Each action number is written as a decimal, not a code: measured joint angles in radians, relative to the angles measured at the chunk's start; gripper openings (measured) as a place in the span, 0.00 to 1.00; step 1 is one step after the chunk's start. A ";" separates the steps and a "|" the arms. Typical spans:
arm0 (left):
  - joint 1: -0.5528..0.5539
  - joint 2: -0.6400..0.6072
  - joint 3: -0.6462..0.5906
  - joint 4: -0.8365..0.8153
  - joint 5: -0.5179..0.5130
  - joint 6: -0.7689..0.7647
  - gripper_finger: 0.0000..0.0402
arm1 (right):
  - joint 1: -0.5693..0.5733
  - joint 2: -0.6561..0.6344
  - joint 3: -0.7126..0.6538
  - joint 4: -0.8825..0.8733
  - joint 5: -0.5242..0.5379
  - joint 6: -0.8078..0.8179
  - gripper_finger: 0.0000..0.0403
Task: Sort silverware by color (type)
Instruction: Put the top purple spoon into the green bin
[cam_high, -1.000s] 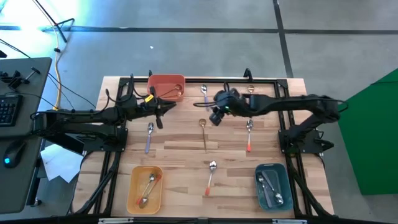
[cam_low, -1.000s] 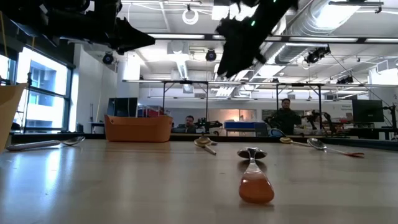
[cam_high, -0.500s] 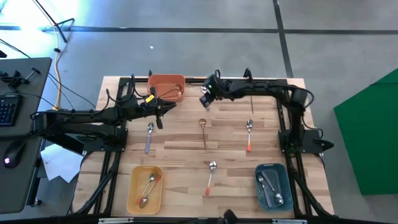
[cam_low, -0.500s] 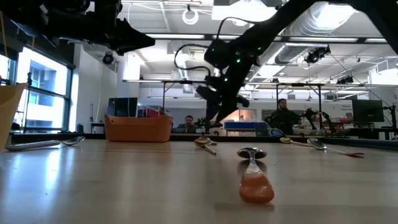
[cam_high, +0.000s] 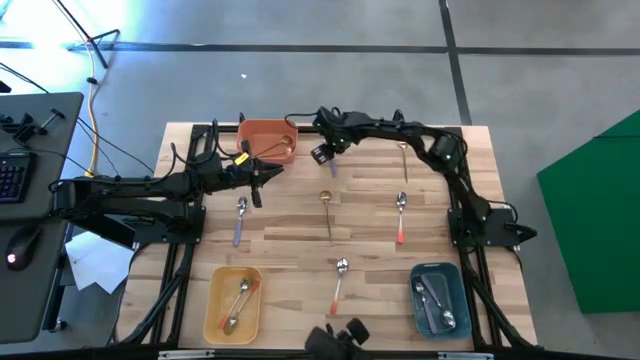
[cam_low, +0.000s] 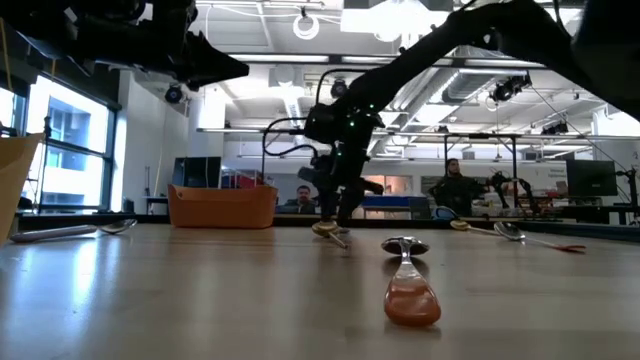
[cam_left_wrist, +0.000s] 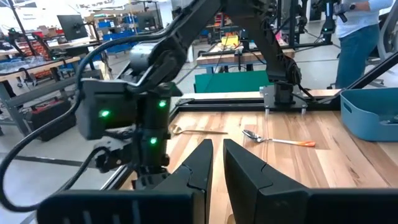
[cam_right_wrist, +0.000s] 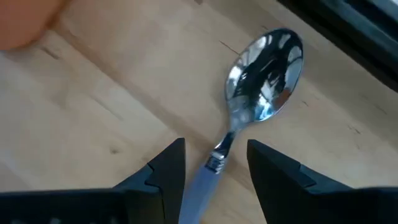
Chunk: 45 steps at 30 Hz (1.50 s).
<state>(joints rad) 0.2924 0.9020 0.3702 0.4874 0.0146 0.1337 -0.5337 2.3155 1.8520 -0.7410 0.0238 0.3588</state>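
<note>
A spoon with a silver bowl (cam_right_wrist: 267, 56) and a purple handle (cam_right_wrist: 198, 190) lies flat on the table near the far edge (cam_high: 333, 168). My right gripper (cam_right_wrist: 214, 168) hangs over it, open and pointing steeply down. One finger stands on each side of the spoon's neck, and I see no touch. In the low view my right gripper (cam_low: 340, 212) is just above the tabletop. My left gripper (cam_high: 256, 188) waits level above the table's left part, shut and holding nothing (cam_left_wrist: 216, 155). Other spoons lie loose on the table: purple-handled (cam_high: 240, 220), gold (cam_high: 327, 214), orange-handled (cam_high: 400, 220).
A red bin (cam_high: 268, 128) at the far edge holds a gold spoon. The yellow bin (cam_high: 214, 300) at the near left and the teal bin (cam_high: 458, 296) at the near right hold spoons. Another orange-handled spoon (cam_high: 338, 284) and a gold one (cam_high: 403, 152) lie loose.
My right gripper has swung from over the table's middle toward the far edge and a little leftward. It has come down close to the tabletop and tipped steeply downward over the purple-handled spoon. No spoon has moved.
</note>
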 joint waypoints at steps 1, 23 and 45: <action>0.000 0.000 0.000 -0.003 0.000 0.000 0.08 | -0.003 0.015 0.022 -0.023 -0.008 0.000 0.37; 0.000 0.000 0.000 -0.019 0.000 0.004 0.08 | -0.024 -0.001 0.091 -0.370 -0.061 -0.173 0.05; 0.000 0.000 0.000 -0.020 0.000 0.027 0.08 | 0.623 -0.590 0.023 -0.830 0.031 0.455 0.04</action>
<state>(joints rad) 0.2928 0.9020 0.3702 0.4671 0.0147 0.1612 0.0896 1.7255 1.8748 -1.5712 0.0546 0.8141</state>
